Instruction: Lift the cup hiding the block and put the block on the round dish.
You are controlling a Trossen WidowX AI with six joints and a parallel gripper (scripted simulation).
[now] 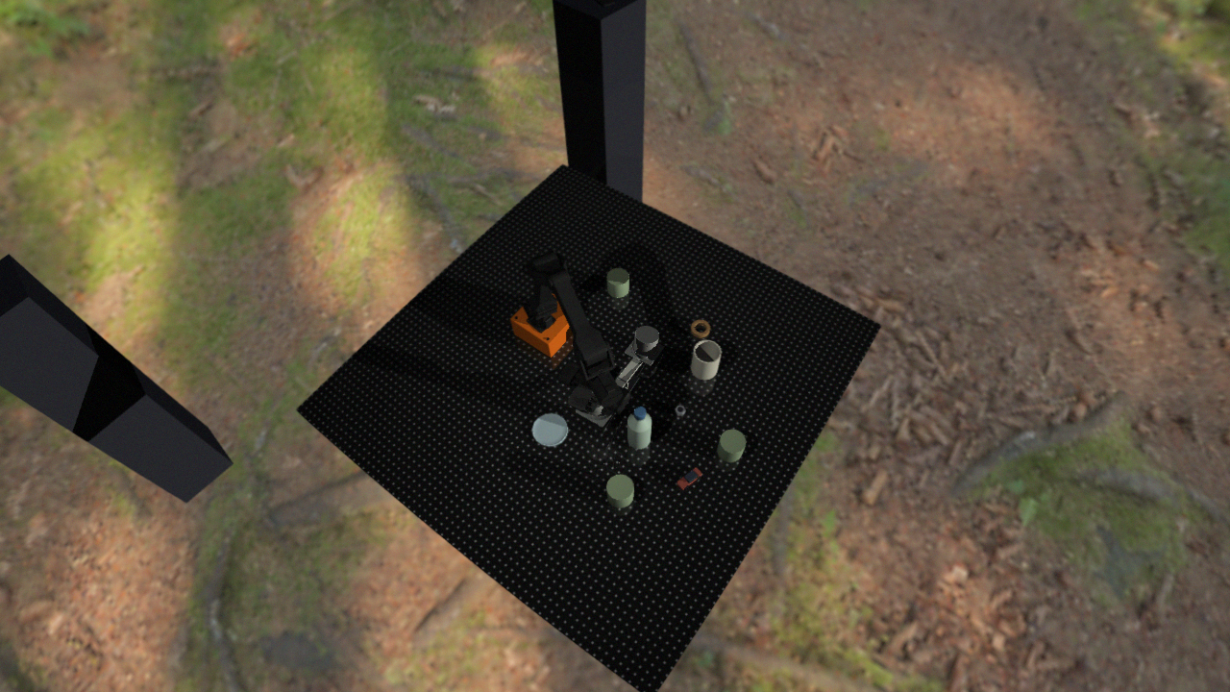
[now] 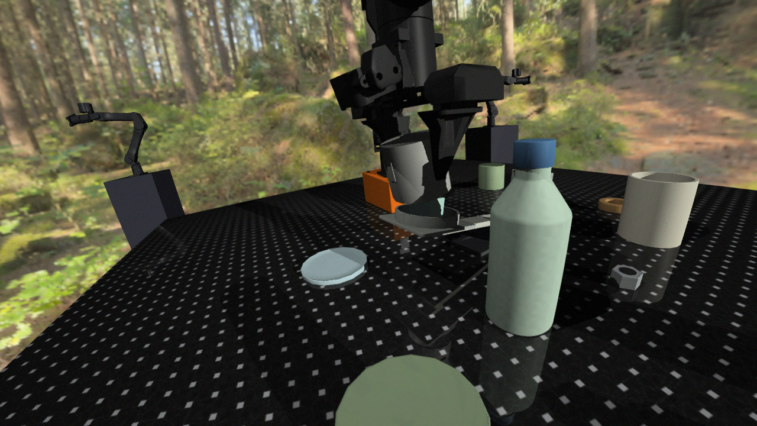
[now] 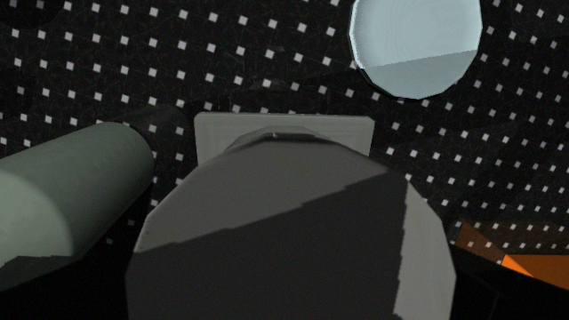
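Observation:
My gripper point(image 2: 415, 165) is shut on a grey cup point(image 2: 404, 174) point(image 3: 276, 200), which hangs tilted just above the near end of the balance point(image 1: 630, 371) point(image 2: 418, 231) point(image 3: 211, 129). A teal block point(image 2: 441, 205) shows beneath the cup, inside the raised ring of that end. That end stands raised off the table. The other grey cup point(image 1: 646, 337) stands on the far end; in the exterior view the bottle mostly hides it. The pale blue round dish point(image 1: 549, 429) point(image 2: 333, 265) point(image 3: 413, 36) lies beside the near end with nothing on it.
A green bottle point(image 1: 639, 432) point(image 2: 529, 254) point(image 3: 102, 160) stands close to the balance's near end. Beyond are a cream mug point(image 1: 704, 365) point(image 2: 653, 212), a nut point(image 2: 630, 280), a brown ring point(image 2: 608, 206), a red toy car point(image 1: 688, 478) and green cylinders point(image 1: 730, 446) point(image 1: 620, 491) point(image 1: 617, 284).

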